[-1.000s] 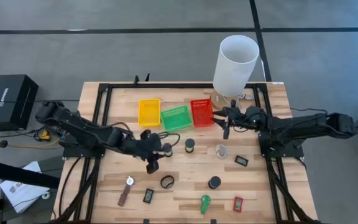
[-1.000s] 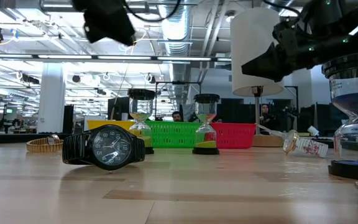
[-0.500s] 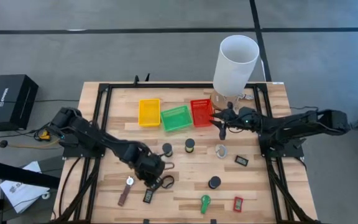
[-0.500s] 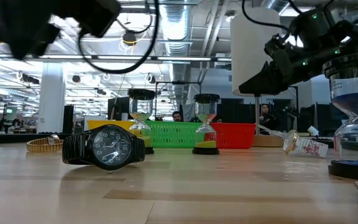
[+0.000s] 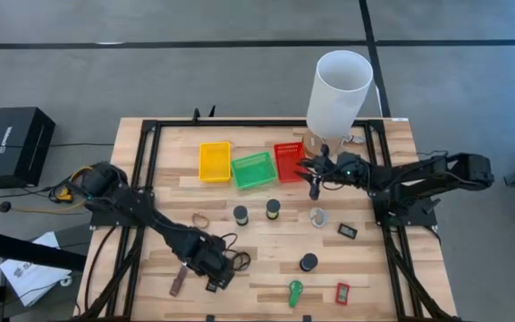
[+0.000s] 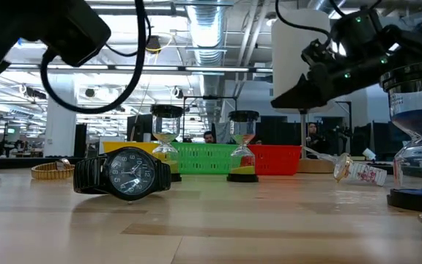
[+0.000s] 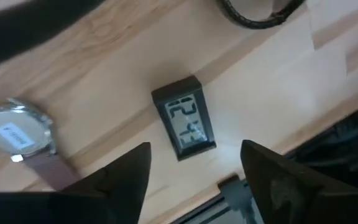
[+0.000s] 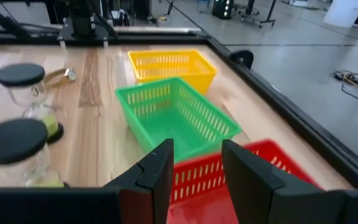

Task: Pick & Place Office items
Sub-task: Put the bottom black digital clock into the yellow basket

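**Left gripper poised over the small clock**

The left gripper (image 7: pixel 194 168) hangs with its fingers spread and empty, straddling the black digital clock (image 7: pixel 185 118) that lies flat on the table (image 7: pixel 104 81). Just beside the clock lies a brown-strapped watch (image 7: pixel 17 134); a black watch (image 7: pixel 260 9) sits near its other end. This looks like the approach before a pick: the next move calls for lowering squarely and closing across the clock's narrow sides. Well away from the clock, the right gripper (image 8: pixel 194 165) hovers over the red tray (image 8: pixel 229 180), fingers parted with nothing visible between them.

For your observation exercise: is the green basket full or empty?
Empty: the right wrist view shows the green basket's bare floor, nothing inside.
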